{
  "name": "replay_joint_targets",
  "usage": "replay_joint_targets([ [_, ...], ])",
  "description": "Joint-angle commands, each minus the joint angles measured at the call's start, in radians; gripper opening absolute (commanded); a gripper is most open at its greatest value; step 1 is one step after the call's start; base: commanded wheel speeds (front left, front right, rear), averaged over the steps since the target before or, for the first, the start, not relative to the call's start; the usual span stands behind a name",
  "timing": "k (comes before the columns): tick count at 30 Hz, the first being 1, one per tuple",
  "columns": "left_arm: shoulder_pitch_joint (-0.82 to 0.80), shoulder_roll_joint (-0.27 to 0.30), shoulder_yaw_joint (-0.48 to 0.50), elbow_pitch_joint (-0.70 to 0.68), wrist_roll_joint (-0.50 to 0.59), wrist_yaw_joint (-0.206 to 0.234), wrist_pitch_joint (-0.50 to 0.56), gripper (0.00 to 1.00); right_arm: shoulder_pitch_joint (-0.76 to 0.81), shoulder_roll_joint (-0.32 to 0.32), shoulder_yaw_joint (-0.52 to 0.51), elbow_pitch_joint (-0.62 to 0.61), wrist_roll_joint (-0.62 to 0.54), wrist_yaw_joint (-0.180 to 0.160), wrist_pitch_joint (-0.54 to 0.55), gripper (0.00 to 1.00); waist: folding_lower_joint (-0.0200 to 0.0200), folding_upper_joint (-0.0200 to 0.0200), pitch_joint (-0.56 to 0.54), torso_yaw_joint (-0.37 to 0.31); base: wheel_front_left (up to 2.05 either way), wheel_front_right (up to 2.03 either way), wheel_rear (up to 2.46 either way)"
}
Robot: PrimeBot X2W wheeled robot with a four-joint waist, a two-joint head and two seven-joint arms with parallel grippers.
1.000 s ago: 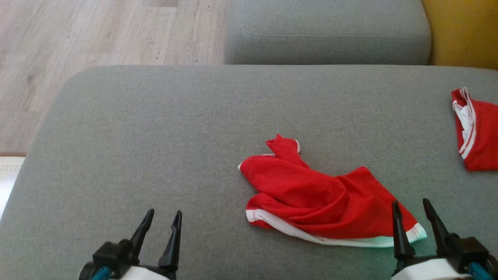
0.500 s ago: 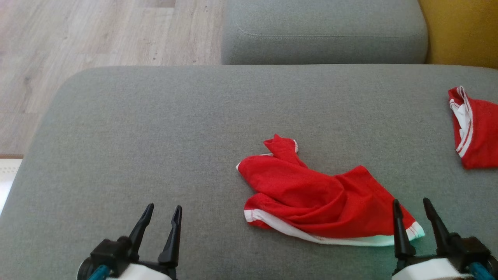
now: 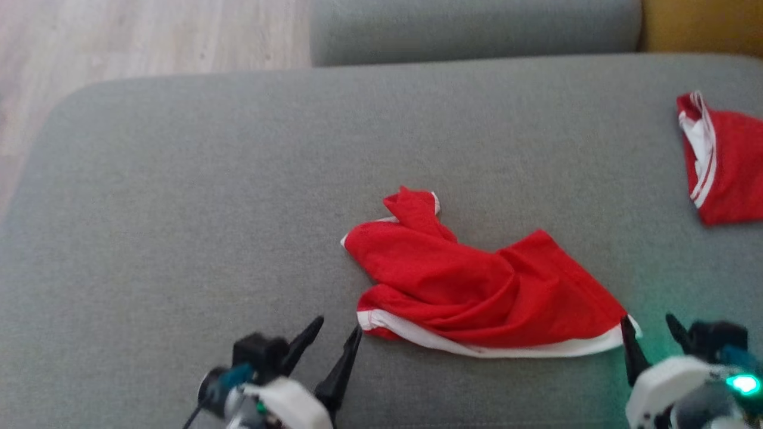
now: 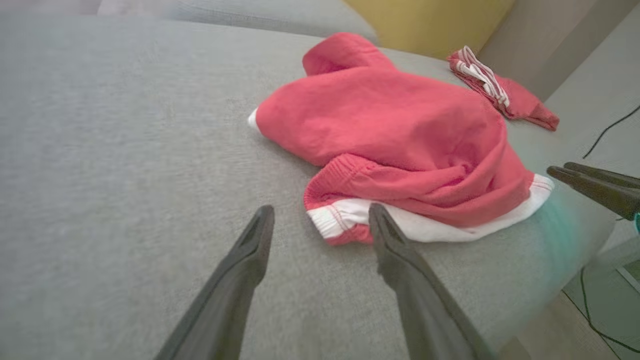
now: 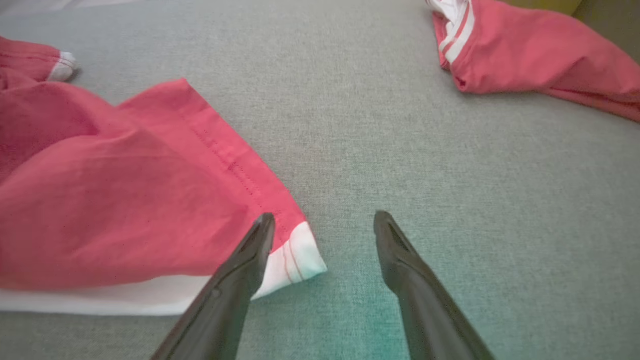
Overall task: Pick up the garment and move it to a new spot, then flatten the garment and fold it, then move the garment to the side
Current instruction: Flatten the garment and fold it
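The garment is a crumpled red piece with a white band along its near edge, lying on the grey cushion right of centre; it is also seen in the left wrist view and the right wrist view. My left gripper is open just short of the garment's near-left white corner; in its wrist view that corner lies ahead between the fingertips. My right gripper is open at the near-right white corner, which in its wrist view lies beside the left finger.
A second red piece with white stripes lies at the cushion's right edge. Another grey cushion sits behind, a yellow one at the far right. Wooden floor is at the upper left. A cable runs past the cushion's end.
The head camera has tipped down and shifted. My left gripper has moved right and forward toward the garment's near-left corner. My right gripper has drawn lower at the near-right corner. The garment lies as before.
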Motion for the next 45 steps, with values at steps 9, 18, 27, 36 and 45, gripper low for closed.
replay_joint_targets([
  [9, -0.100, 0.026, -0.018, 0.019, -0.073, -0.006, 0.097, 1.00, -0.093, -0.027, 0.078, -0.019, 0.020, -0.001, 0.140, 1.00, 0.0000, -0.0001, 0.100, -0.035, 0.00, 0.00, 0.00],
  [18, -0.108, 0.030, -0.045, -0.008, -0.143, -0.006, 0.126, 1.00, -0.083, -0.028, 0.095, -0.032, 0.030, -0.001, 0.152, 1.00, 0.0000, -0.0001, 0.112, -0.027, 0.00, 0.00, 0.00],
  [27, -0.146, 0.017, -0.044, 0.017, -0.256, -0.006, 0.118, 1.00, -0.092, -0.028, 0.106, -0.037, 0.029, -0.001, 0.144, 1.00, 0.0000, -0.0001, 0.131, -0.043, 0.00, 0.00, 0.00],
  [36, -0.175, 0.020, -0.064, 0.073, -0.322, -0.006, 0.104, 1.00, -0.093, -0.018, 0.109, -0.025, 0.028, -0.001, 0.135, 1.00, 0.0000, -0.0001, 0.139, -0.059, 0.00, 0.00, 0.00],
  [45, -0.195, 0.029, -0.091, 0.117, -0.347, -0.006, 0.085, 1.00, -0.101, -0.014, 0.122, -0.013, 0.030, -0.001, 0.131, 1.00, 0.0000, -0.0001, 0.144, -0.077, 0.00, 0.00, 0.00],
])
